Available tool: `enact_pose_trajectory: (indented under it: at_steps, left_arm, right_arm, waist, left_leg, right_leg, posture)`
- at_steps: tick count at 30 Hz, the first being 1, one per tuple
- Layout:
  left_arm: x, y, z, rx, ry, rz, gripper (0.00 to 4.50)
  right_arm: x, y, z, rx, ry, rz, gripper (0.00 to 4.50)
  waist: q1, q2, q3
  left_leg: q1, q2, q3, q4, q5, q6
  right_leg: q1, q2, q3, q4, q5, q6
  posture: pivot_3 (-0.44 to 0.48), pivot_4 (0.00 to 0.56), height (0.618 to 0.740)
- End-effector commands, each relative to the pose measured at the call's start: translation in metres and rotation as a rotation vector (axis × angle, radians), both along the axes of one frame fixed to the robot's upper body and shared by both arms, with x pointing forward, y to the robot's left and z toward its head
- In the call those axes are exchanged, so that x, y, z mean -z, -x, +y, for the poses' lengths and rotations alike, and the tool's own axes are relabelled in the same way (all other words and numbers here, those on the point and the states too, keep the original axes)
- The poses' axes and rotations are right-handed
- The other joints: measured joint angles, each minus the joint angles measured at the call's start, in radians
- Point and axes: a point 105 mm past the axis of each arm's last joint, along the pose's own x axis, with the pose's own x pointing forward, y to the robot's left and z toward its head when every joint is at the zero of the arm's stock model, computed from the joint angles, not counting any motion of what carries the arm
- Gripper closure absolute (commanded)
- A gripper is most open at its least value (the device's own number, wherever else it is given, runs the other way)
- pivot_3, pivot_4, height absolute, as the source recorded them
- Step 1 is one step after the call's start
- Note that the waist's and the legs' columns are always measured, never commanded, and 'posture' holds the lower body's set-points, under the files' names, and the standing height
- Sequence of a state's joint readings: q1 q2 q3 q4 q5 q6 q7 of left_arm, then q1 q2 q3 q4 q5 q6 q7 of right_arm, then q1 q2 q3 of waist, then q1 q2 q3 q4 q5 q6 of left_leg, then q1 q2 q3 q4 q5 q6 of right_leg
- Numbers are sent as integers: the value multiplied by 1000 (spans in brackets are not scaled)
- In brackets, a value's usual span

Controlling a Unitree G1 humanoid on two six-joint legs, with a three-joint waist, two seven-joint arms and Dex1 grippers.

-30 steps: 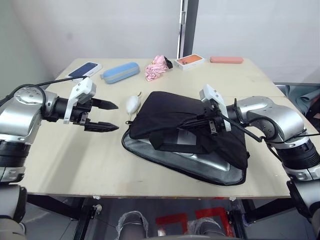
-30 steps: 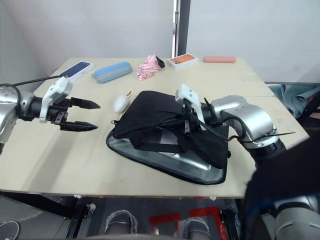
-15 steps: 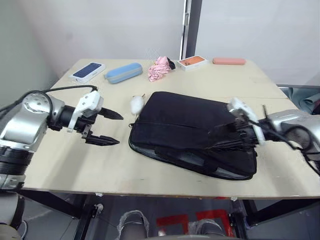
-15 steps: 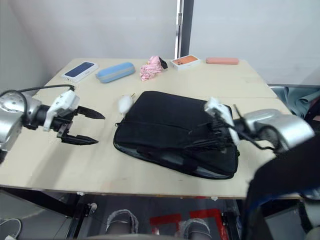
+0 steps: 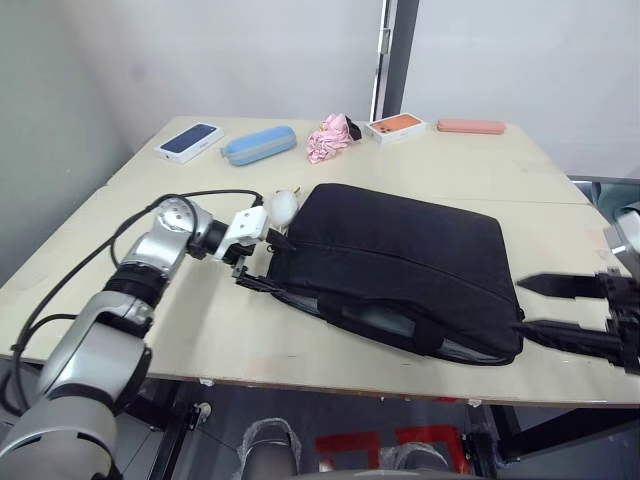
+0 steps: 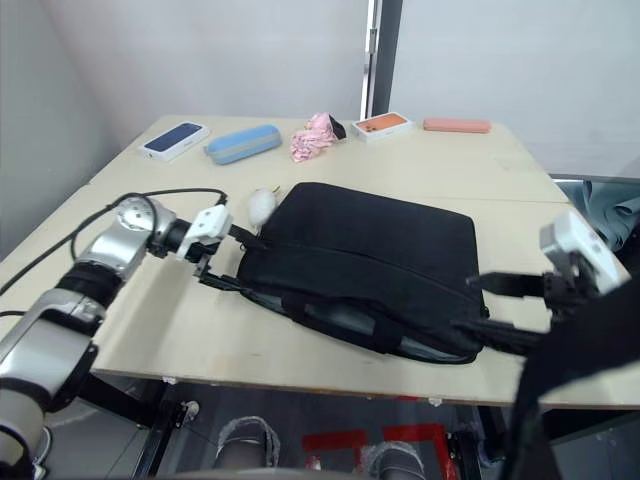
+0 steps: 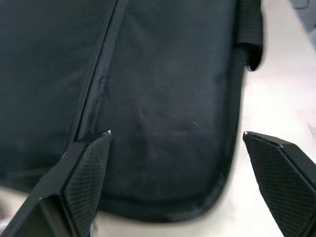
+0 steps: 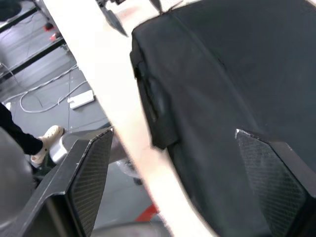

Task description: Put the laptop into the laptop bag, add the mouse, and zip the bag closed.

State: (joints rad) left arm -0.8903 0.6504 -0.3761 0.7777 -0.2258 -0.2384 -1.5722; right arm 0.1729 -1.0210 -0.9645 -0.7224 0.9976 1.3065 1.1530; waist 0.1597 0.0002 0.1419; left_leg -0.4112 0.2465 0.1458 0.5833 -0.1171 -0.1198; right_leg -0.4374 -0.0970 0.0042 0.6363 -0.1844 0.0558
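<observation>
laptop bag (image 5: pixel 400 262) lid down, contents hidden | left hand (image 5: pixel 268 262) spread at its corner | right hand (image 5: pixel 560 308) spread, empty

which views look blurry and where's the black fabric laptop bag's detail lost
Right wrist view: motion-smeared, the black fabric laptop bag and table edge streaked. Left wrist view: bag surface soft, lower rim hazy. Eye views: sharper, with the bag a nearly flat black.
</observation>
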Motion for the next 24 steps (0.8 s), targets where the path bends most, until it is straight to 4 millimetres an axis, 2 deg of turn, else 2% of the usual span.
enact_pose_trajectory:
  at_steps: [1,3,5,13,16,21,24]
  left_arm:
    - [-1,-3,-2,53,-33,-26,0]
    - [2,-6,-8,73,-35,-48,0]
    - [1,-10,-15,73,-8,-62,527]
    - [5,-11,-19,89,-5,-67,3296]
    - [8,-9,-15,86,-7,-74,4290]
    - [3,-9,-15,77,22,-73,4290]
    - [-3,-8,-15,76,45,-75,4290]
  right_arm:
    - [-8,10,-3,44,16,-44,373]
    - [-6,16,-6,74,12,-31,373]
    - [-4,19,-7,87,13,-18,316]
    - [12,25,4,61,40,-12,316]
    - [26,21,4,85,28,1,316]
    - [46,2,-11,171,151,-57,316]
    - [64,0,-9,124,264,-60,316]
  waist:
    - [-4,0,0]
    - [1,0,-1]
    - [6,0,-1]
    - [30,0,-1]
    - [33,0,-1]
    - [30,0,-1]
    - [28,0,-1]
  left_leg:
    - [0,0,0,0,0,0]
    - [0,0,0,0,0,0]
    - [1,0,0,0,0,0]
    - [5,-2,0,-3,0,0]
    - [5,-2,0,-3,0,0]
    - [5,-2,0,-5,0,0]
    - [5,-3,0,-6,0,0]
  right_leg:
    - [0,0,0,0,0,0]
    - [0,0,-1,0,0,0]
    - [1,-1,-1,0,0,1]
    - [5,-4,-1,-1,-2,4]
    - [5,-5,-1,-2,-2,4]
    - [5,-5,-1,-3,-2,5]
    - [5,-6,-1,-3,-2,5]
  posture:
    - [0,150,740]
    - [0,150,740]
    - [0,150,740]
    - [0,150,740]
    - [0,150,740]
    - [0,150,740]
    - [0,150,740]
